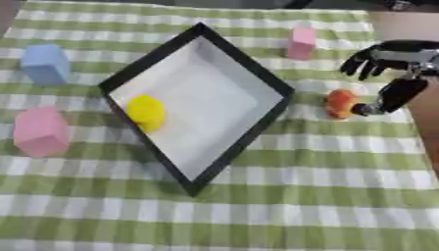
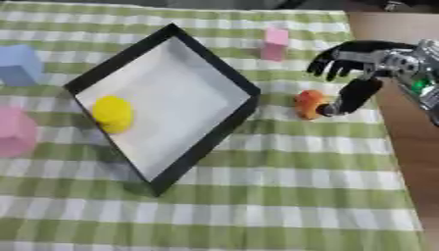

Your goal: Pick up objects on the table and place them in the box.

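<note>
A black-rimmed box with a white floor sits askew mid-table, and a yellow round object lies inside near its left wall. Just right of the box, a small orange object rests on the checked cloth. My right hand comes in from the right edge and hovers beside it. Its thumb reaches down, and its tip is at the orange object's right side. The fingers hang relaxed, above and apart from the orange object. My left hand shows in neither view.
A small pink block stands beyond the box's right corner. A blue block and a larger pink block sit left of the box. The cloth ends at the bare brown table edge on the right.
</note>
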{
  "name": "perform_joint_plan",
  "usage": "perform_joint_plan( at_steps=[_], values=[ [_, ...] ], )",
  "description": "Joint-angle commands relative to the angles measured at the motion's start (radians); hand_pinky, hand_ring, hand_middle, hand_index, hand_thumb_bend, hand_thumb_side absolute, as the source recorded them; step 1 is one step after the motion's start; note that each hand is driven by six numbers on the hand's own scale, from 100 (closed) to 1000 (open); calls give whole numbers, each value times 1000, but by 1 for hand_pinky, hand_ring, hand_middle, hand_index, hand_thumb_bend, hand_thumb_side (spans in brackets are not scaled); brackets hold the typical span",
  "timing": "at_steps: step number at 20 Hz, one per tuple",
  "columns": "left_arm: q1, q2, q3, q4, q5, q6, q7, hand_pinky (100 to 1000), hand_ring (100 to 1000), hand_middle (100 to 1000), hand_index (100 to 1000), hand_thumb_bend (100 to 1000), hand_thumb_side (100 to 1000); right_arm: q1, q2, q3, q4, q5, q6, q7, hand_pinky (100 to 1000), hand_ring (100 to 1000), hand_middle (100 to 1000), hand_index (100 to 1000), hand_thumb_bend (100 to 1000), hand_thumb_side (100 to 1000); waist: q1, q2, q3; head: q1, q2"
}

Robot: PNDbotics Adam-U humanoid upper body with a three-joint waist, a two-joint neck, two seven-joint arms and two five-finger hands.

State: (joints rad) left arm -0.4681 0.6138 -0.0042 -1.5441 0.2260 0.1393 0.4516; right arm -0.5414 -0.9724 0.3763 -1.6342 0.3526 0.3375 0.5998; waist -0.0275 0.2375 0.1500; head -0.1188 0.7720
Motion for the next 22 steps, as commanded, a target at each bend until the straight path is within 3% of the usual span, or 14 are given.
perform_joint_plan(
  at_steps=[1,20,22],
  values=[
    [-15,16,3,-22,2,-2,-4,791,733,695,783,1000,540,-22,-8,0,32,29,-7,-4,830,787,789,865,413,100,-3,-3,3,-1,-2],
    [-6,5,4,-33,4,-3,-5,792,736,697,782,1000,536,-38,54,29,190,91,-48,-1,819,773,742,822,407,100,-2,20,11,-26,-2],
    [-5,4,5,-33,4,-3,-5,792,735,697,782,1000,536,-39,62,31,198,87,-50,-8,814,765,704,789,400,100,-1,21,12,-28,-2]
  ],
)
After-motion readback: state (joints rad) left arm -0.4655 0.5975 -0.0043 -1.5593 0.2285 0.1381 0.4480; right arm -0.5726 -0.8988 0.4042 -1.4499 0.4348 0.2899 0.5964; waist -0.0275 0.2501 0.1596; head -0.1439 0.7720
